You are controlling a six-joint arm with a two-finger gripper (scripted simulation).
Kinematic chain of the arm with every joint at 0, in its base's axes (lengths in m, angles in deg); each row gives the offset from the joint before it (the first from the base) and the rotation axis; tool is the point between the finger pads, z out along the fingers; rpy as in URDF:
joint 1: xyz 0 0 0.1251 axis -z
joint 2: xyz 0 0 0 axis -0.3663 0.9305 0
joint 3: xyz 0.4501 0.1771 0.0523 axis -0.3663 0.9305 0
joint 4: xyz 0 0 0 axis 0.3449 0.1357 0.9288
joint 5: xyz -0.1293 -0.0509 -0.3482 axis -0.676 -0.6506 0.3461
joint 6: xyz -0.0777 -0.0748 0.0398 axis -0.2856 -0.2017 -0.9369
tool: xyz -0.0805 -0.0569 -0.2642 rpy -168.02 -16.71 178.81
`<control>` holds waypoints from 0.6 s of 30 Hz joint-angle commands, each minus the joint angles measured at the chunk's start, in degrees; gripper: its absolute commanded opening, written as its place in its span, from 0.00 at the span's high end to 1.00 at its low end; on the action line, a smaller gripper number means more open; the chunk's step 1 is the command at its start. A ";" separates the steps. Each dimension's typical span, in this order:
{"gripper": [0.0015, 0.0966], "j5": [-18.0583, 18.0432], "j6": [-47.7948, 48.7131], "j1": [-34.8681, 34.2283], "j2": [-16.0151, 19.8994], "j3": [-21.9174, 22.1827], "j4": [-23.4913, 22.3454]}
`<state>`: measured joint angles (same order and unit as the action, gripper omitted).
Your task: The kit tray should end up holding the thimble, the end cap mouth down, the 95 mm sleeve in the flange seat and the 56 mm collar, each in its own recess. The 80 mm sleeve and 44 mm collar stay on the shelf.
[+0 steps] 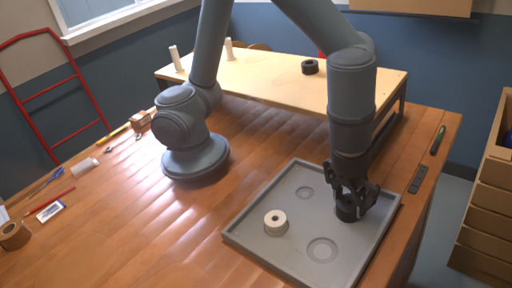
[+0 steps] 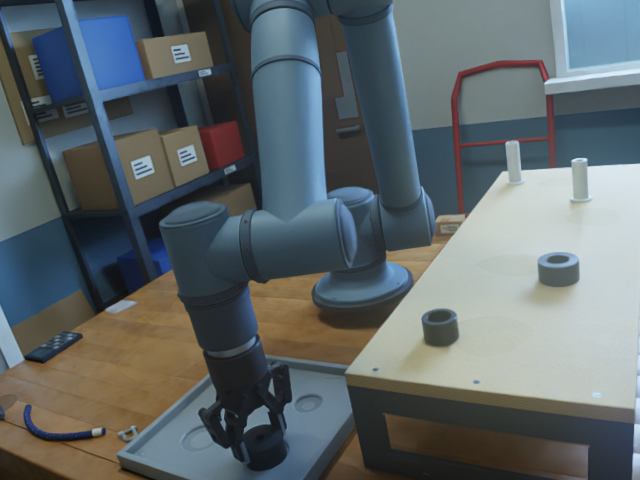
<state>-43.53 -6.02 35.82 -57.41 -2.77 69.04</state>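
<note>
A dark cylindrical end cap point(image 1: 349, 209) point(image 2: 264, 446), partly hidden by the fingers, stands on the grey kit tray point(image 1: 314, 226) point(image 2: 243, 429) at its right side. A pale thimble point(image 1: 275, 222) sits in a recess at the tray's near left; two round recesses point(image 1: 305, 193) point(image 1: 322, 250) lie bare. On the raised shelf point(image 2: 522, 289) stand two white sleeves point(image 2: 514, 161) point(image 2: 580, 179), a larger dark collar point(image 2: 558, 268) point(image 1: 310, 67) and a smaller one point(image 2: 440, 326). My gripper point(image 1: 352, 204) point(image 2: 253, 434) reaches straight down into the tray and is closed around the end cap.
The arm's base point(image 1: 195, 154) stands on the wooden table left of the tray. A remote point(image 1: 418, 178) and a green-handled tool point(image 1: 437, 140) lie by the table's right edge. Tape, pencil, scissors and small items sit far left. Cardboard boxes point(image 1: 490, 192) stand beyond the table.
</note>
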 commanded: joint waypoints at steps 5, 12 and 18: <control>0.68 0.13 0.00 0.00 0.04 -0.03 0.00; 0.54 0.16 0.00 0.00 0.06 -0.02 -0.01; 0.41 0.19 0.00 0.01 0.08 -0.01 -0.01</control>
<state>-43.53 -6.02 35.82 -57.41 -2.77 69.04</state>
